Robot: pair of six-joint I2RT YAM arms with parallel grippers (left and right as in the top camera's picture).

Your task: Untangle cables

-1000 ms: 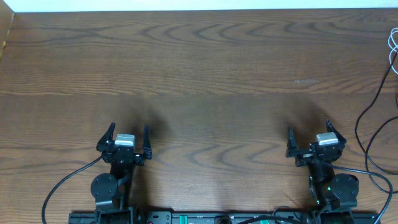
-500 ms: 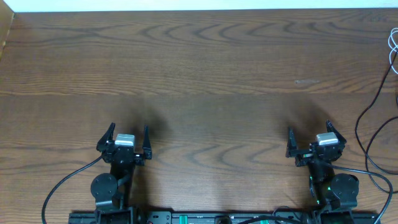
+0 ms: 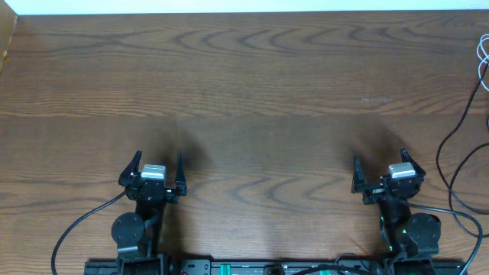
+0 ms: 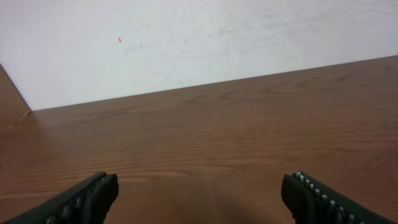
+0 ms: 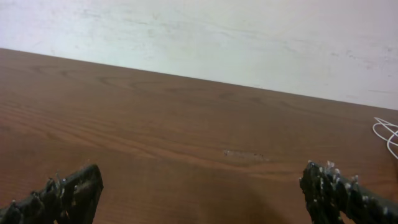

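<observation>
A thin white cable (image 3: 483, 55) loops at the table's far right edge, partly cut off by the frame. It also shows in the right wrist view (image 5: 385, 133) at the far right. A thin black cable (image 3: 457, 128) curves down the right edge below it. My left gripper (image 3: 159, 158) is open and empty at the front left; the left wrist view (image 4: 199, 186) shows bare wood between its fingers. My right gripper (image 3: 380, 159) is open and empty at the front right, well left of the cables; nothing lies between its fingers in the right wrist view (image 5: 200, 177).
The brown wooden table (image 3: 244, 92) ends at a white wall (image 4: 199, 43) at the back. A small pale scuff (image 3: 376, 100) marks the wood ahead of the right gripper. Thicker black arm cables (image 3: 84, 221) trail near the front edge.
</observation>
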